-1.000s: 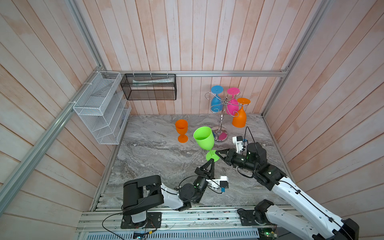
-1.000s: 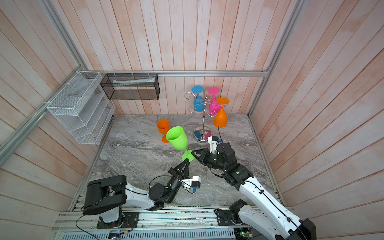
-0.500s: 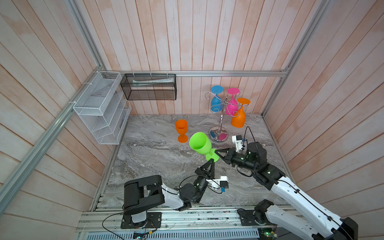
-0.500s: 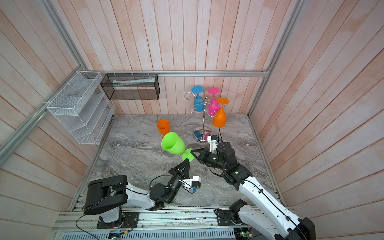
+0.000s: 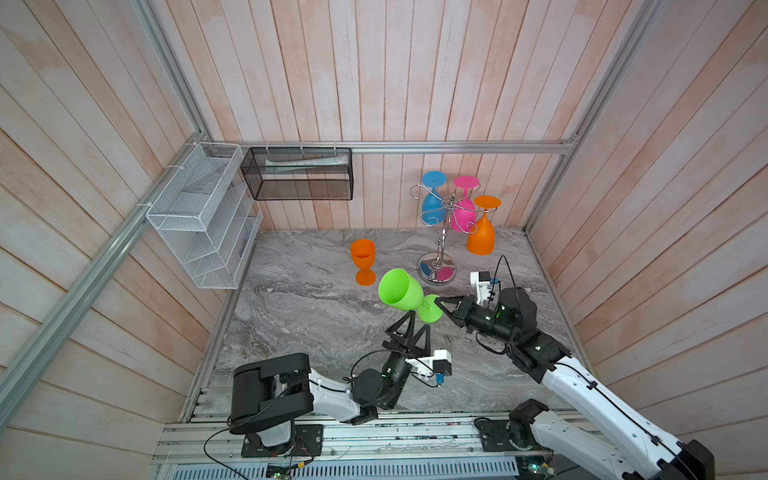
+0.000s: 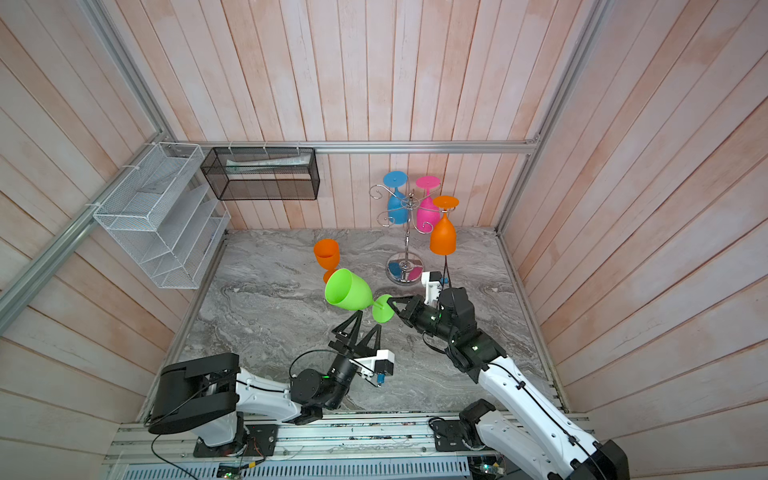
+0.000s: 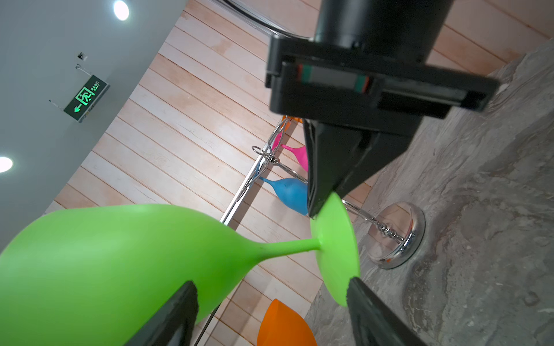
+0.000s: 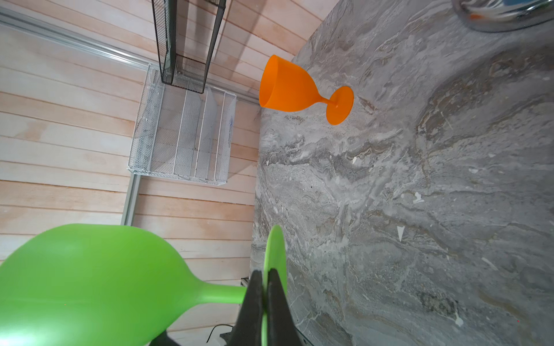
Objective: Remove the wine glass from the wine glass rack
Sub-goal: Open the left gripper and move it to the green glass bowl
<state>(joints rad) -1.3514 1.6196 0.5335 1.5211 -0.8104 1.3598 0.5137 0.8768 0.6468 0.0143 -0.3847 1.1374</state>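
The green wine glass (image 5: pixel 401 291) hung in the air over the table (image 5: pixel 299 316), well clear of the rack (image 5: pixel 442 232) by the back wall. It lay nearly on its side, the stem running from the bowl on the left to the foot on the right. The right gripper (image 5: pixel 441 304) reached in level from the right, pinched shut on the foot's rim. The left gripper (image 5: pixel 419 320) pointed up from below, jaws spread wide either side of the stem, holding nothing.
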